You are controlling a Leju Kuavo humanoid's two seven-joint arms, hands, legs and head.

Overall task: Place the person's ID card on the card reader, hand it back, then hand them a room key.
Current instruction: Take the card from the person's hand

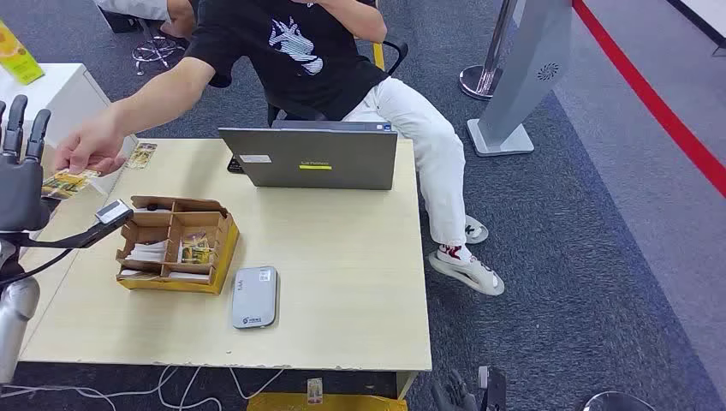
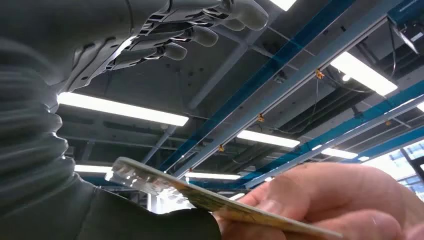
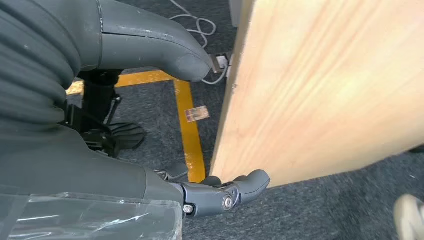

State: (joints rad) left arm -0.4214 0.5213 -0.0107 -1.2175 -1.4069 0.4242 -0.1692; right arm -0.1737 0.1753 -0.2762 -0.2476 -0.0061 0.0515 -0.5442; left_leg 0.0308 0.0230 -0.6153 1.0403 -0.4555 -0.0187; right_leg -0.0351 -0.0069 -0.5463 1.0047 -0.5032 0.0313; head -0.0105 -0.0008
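Note:
My left hand (image 1: 21, 171) is raised at the table's left end, palm toward the person, fingers (image 2: 200, 35) spread and upright. The person's hand (image 1: 90, 150) reaches across and holds a yellow-printed ID card (image 1: 68, 182) against my palm. In the left wrist view the card (image 2: 200, 200) lies edge-on just above my thumb, still pinched by the person's fingers (image 2: 340, 200). The grey card reader (image 1: 254, 297) lies flat on the table (image 1: 342, 257) near the front edge. My right hand (image 1: 467, 394) hangs below the table's right front corner, holding nothing, fingers (image 3: 225, 192) loosely bent.
A cardboard box (image 1: 175, 244) with compartments of cards stands left of the reader. An open laptop (image 1: 312, 158) stands at the table's far edge, with the person seated behind it. Another card (image 1: 141, 154) lies at the back left. A white cabinet (image 1: 60, 94) stands further left.

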